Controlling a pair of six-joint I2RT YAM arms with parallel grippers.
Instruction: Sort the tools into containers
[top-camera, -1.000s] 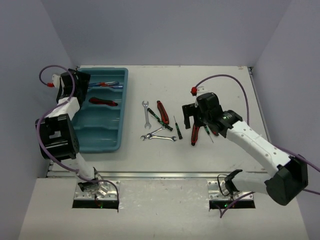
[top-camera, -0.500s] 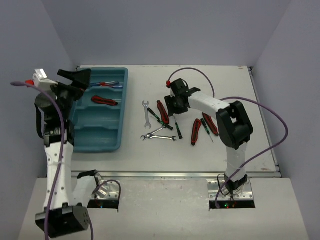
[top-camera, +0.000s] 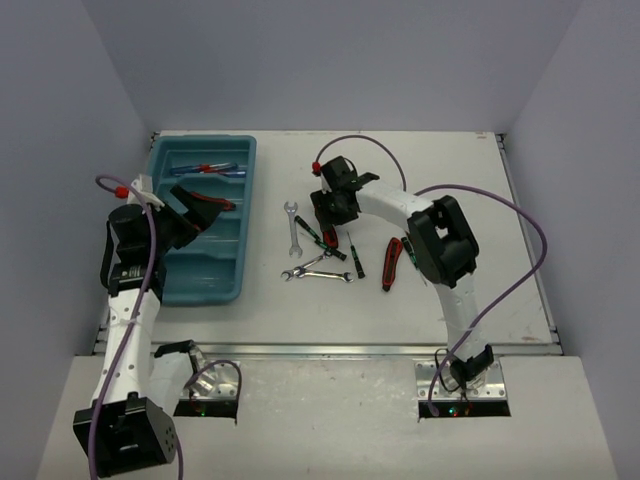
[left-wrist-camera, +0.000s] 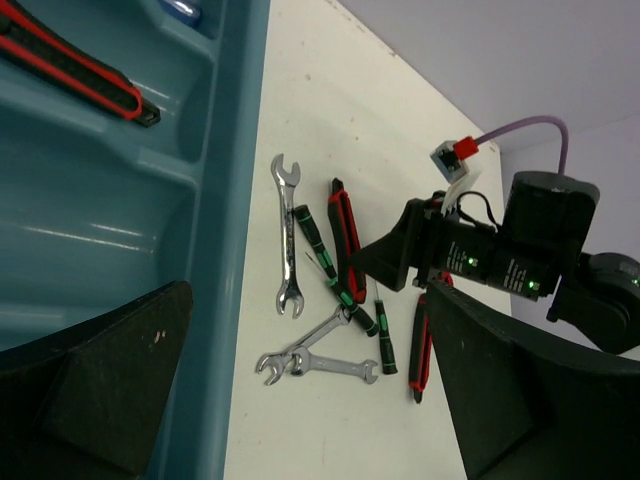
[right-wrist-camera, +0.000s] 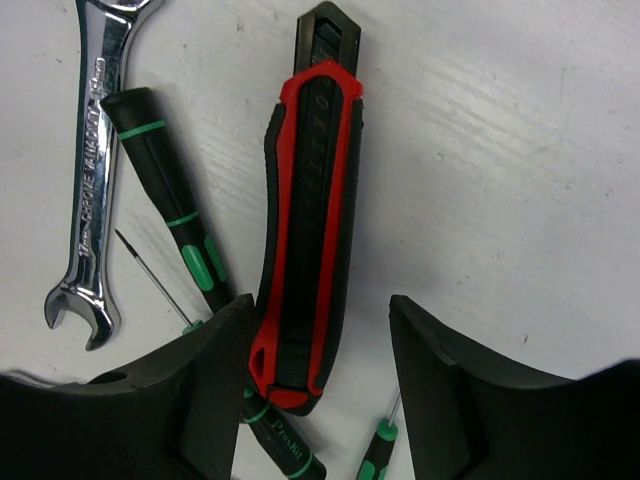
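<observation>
Tabletop (top-camera: 470, 180) — white, matte, faintly scuffed. Teal tray (top-camera: 205, 270) sits at its left: glossy moulded plastic with rounded corners, its long compartments split by low ridges. The far compartment holds a blue-handled screwdriver (top-camera: 212, 169). The next holds a red-and-black tool (top-camera: 207, 203), lying on a diagonal.

Left gripper (left-wrist-camera: 305, 295) hovers over the tray's right side, jaws wide apart with nothing between them. Its fingers (left-wrist-camera: 110, 380) are black, blunt and matte.

Loose tools lie mid-tabletop, right of the tray. Long silver wrench (right-wrist-camera: 95, 170): polished steel, open-ended, stamped lettering along the shank. Just beside it is a black-green screwdriver (right-wrist-camera: 170, 200) with a black handle and green rings. A thin needle shaft (right-wrist-camera: 150, 275) shows next to that. Two smaller wrenches (top-camera: 318, 271) overlap nearer the arms. A red-handled tool (top-camera: 390, 263) lies further right, apart from the cluster.

Right gripper (right-wrist-camera: 320, 300) is low over a red-and-black handled tool (right-wrist-camera: 310, 200): rubbery black body, red outline, black tip. The jaws straddle its rear end, partly apart — one finger at the handle's edge, a strip of white tabletop between the handle and the other finger. Not clamped, as far as the wrist view shows.
</observation>
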